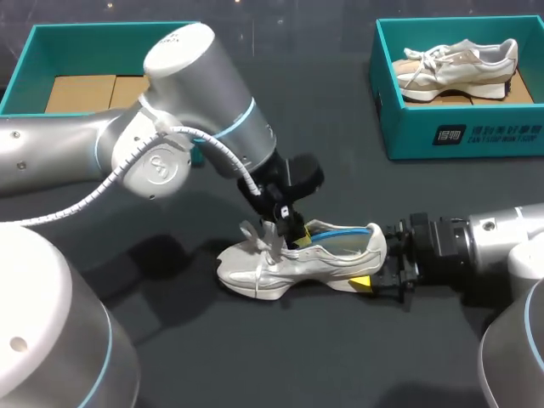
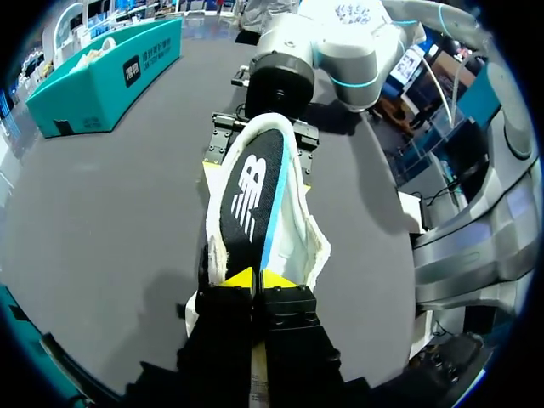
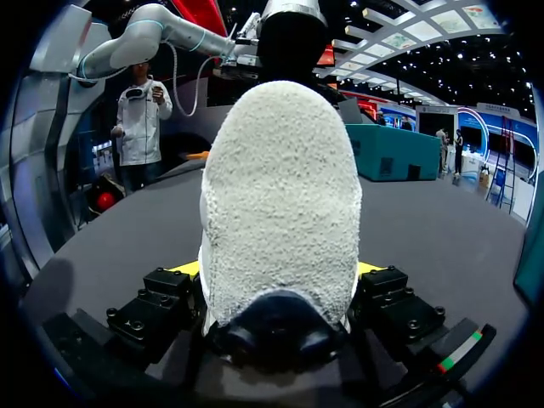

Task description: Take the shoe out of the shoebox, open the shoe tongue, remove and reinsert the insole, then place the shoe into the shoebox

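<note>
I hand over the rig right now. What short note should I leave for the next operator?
Left gripper: shut on the insole, which is mostly inside the shoe.
Right gripper: shut on the shoe's heel, with the shoe on the table.
Left shoebox: no shoe. Right shoebox: holds a second shoe.
Done: shoe out, tongue seemingly open.
Left: I cannot tell whether the insole is going out or in. Afterwards, put the shoe into a shoebox.
</note>
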`<state>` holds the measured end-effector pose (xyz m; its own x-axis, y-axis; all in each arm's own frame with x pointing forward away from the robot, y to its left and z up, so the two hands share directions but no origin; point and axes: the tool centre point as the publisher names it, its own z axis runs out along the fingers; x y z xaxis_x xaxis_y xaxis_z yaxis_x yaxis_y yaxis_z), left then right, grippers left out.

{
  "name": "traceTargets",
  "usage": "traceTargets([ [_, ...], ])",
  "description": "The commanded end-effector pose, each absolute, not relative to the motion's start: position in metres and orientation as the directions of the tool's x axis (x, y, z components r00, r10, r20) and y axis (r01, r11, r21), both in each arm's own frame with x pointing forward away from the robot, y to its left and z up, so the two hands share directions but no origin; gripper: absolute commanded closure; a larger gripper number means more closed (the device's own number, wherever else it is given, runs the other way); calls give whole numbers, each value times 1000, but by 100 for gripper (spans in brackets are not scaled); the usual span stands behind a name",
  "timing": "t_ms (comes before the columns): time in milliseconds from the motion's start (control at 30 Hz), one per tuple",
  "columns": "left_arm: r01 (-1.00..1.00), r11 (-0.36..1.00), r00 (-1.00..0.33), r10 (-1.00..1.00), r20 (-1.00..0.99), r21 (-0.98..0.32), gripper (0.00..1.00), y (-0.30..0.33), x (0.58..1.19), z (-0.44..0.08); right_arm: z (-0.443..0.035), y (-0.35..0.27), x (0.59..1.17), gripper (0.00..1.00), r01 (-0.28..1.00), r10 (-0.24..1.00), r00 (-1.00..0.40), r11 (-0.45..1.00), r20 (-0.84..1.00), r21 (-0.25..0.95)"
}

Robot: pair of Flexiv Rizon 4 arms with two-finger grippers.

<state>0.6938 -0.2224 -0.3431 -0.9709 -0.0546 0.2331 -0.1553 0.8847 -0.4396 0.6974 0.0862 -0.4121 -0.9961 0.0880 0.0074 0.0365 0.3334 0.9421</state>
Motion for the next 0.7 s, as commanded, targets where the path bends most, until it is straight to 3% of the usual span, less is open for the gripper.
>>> traceTargets([
  [33,-146,870,-974,-44,221,-470,100,-225,689,-332,-412,87,697,100,37,89,-996,337,8,941],
  [700,-163,829,-976,-56,211,-534,100,-241,680,-314,-412,87,697,100,37,89,-996,337,8,941],
])
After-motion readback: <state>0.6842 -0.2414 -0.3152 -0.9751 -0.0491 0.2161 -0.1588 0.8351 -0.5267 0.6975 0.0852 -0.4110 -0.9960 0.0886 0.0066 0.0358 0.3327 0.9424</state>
